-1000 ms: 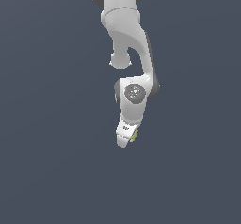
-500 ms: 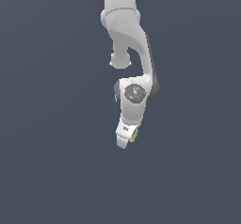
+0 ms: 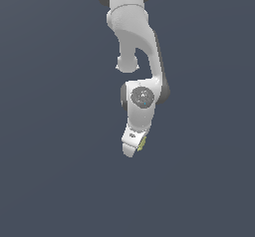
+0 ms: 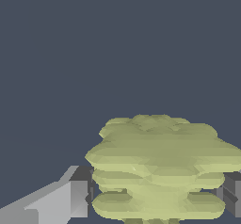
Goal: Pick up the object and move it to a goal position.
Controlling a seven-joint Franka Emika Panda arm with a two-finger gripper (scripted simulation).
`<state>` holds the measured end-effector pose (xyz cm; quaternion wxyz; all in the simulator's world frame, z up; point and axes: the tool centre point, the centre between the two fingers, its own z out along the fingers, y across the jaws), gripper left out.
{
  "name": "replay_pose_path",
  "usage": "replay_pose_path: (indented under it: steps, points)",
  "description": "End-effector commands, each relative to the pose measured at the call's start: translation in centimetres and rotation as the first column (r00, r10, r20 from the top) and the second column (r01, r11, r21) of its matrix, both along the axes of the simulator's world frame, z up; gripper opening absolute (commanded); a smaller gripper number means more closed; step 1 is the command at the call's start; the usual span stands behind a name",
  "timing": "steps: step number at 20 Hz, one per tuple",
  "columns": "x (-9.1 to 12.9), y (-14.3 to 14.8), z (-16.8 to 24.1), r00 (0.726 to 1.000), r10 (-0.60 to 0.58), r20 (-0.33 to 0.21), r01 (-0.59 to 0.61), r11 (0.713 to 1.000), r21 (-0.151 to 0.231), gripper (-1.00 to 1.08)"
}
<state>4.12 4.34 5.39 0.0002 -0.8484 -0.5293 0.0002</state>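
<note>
The object (image 4: pixel 160 166) is a pale yellow-green lumpy thing with ribbed ridges. In the wrist view it fills the space between my two grey fingers (image 4: pixel 70 199), which press on it from both sides. In the exterior view only a thin yellow-green sliver of the object (image 3: pixel 142 142) shows beside the white gripper (image 3: pixel 131 149), which points down near the middle of the picture. The gripper is shut on the object and holds it over the plain dark grey ground.
The white arm (image 3: pixel 134 37) comes down from the top of the exterior view. Around it there is only plain dark grey ground (image 3: pixel 50 171). No goal marker shows.
The arm and gripper hold almost the same pose; the gripper with the object has shifted very slightly. The grip stays shut on the object.
</note>
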Motion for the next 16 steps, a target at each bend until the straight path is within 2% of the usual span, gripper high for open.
replay_pose_path:
  steps: [1, 9, 16]
  points:
    - [0.5, -0.2, 1.1, 1.000, 0.000, 0.001, 0.000, 1.000, 0.000, -1.00]
    - [2.4, -0.7, 5.4, 1.000, 0.000, 0.001, 0.000, 1.000, 0.001, -1.00]
    - [3.0, -0.9, 6.4, 1.000, 0.000, 0.000, 0.000, 1.000, 0.000, -1.00]
